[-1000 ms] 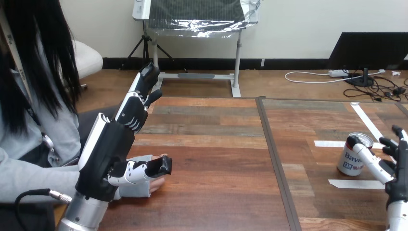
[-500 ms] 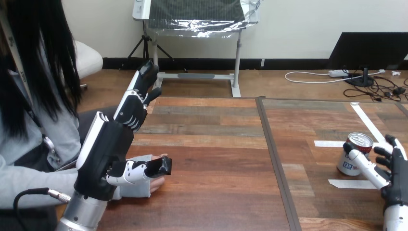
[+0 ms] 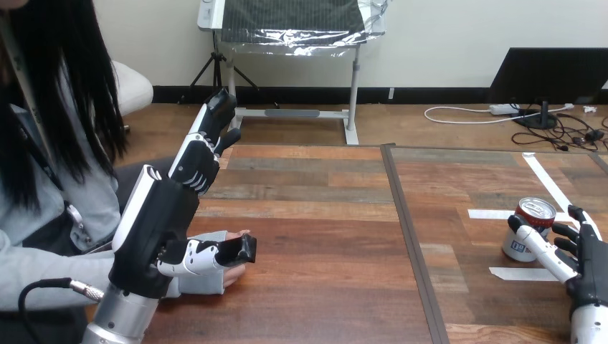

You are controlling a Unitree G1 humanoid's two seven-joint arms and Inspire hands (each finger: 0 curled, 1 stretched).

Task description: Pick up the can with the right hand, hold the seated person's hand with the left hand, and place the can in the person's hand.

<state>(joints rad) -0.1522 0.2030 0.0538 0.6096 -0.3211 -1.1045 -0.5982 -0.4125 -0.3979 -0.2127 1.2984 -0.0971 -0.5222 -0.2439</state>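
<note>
Can (image 3: pixel 529 231) and both hands, from the left. At the bench's (image 3: pixel 323 215) left edge the person's hand (image 3: pixel 231 276) lies low on the wood. The robot's left hand (image 3: pixel 161 229) hangs over it, fingers straight and pointing away up the bench, thumb reaching out above the person's hand. Nothing is curled round it; whether the thumb touches cannot be told. The holding step looks prepared, not made.

Well apart, at the bench's right side, the can stands upright among strips of white tape (image 3: pixel 520 273). It has a white body with blue print, a red band at the top and a silver lid, and looks unopened and undented.

Just beside it is the right hand (image 3: pixel 584 252), spread wide: the thumb lies along the can's near side, the fingers stand off its right side, and nothing is gripped.

I judge the pickup to be the step in hand. Next, the right hand needs to push further round the can and close squarely on its body before lifting, since a smooth round wall could slip or tip under a one-sided press.
</note>
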